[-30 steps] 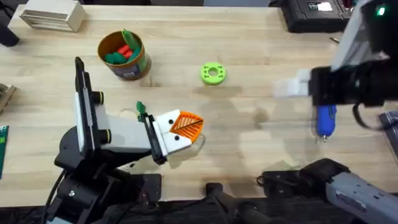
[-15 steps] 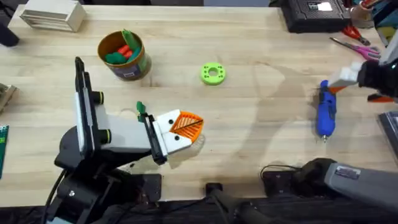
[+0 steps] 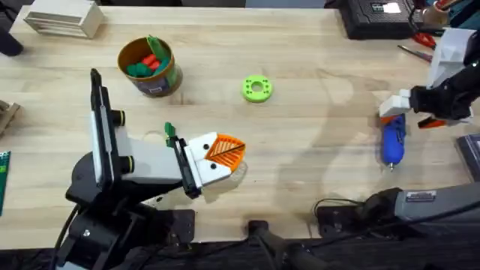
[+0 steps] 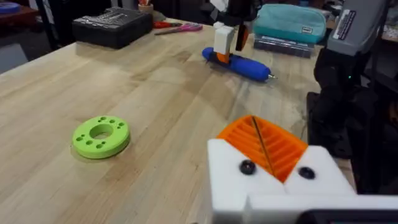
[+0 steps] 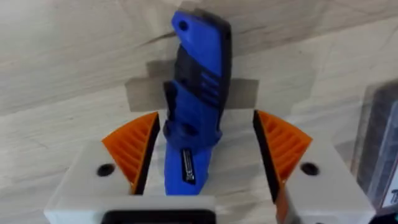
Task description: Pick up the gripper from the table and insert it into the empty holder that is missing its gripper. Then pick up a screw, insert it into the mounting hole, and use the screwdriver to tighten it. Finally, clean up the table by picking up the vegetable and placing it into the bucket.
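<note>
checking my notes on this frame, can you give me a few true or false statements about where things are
1. The screwdriver lies on the table between the right gripper's open fingers. True.
2. The bucket is empty. False: it holds green and red pieces.
3. The green ring lies flat on the table, apart from the bucket. True.
4. The left gripper is clamped on the screwdriver. False: it rests shut near its own base, far from the screwdriver.
5. The screwdriver stands upright. False: it lies flat.
</note>
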Action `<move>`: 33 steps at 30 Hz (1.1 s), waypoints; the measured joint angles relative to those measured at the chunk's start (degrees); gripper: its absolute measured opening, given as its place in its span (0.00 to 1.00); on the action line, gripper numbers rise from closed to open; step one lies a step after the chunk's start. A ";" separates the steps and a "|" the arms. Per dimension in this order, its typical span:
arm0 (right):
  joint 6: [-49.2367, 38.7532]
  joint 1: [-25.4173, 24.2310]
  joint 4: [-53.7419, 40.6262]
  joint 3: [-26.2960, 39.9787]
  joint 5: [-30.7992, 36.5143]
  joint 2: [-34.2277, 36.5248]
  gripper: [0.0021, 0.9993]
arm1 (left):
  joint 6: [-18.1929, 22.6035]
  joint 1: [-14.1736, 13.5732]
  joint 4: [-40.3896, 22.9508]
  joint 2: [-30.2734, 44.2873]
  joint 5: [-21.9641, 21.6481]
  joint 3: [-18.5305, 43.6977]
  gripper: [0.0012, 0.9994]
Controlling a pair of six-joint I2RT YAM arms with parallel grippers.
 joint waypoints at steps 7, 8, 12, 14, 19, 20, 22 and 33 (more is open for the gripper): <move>-1.25 0.07 2.53 0.00 -2.12 4.96 0.81 | 0.00 0.00 0.00 0.00 0.00 0.00 0.01; -1.29 0.11 2.86 0.00 -2.32 5.51 0.79 | 0.00 0.00 0.00 0.00 0.00 0.00 0.01; -1.33 0.15 4.85 0.00 -3.06 6.58 0.72 | 0.00 0.00 0.00 0.00 -0.01 0.00 0.01; -1.48 0.15 5.88 0.00 -3.29 6.57 0.71 | 0.00 0.00 0.01 0.00 -0.01 0.00 0.01; -1.71 0.17 7.08 0.00 -3.49 6.58 0.37 | 0.00 0.00 0.00 0.00 -0.02 0.00 0.01; -1.85 0.15 7.13 0.00 -3.49 6.58 0.28 | 0.00 0.00 0.00 0.00 0.00 0.00 0.01; -1.88 0.15 6.91 0.00 -3.47 6.57 0.06 | 0.00 0.00 0.00 0.00 -0.02 0.00 0.01; -1.01 -0.18 5.05 0.00 -3.69 2.78 0.03 | 0.00 0.00 0.00 0.00 0.00 0.00 0.01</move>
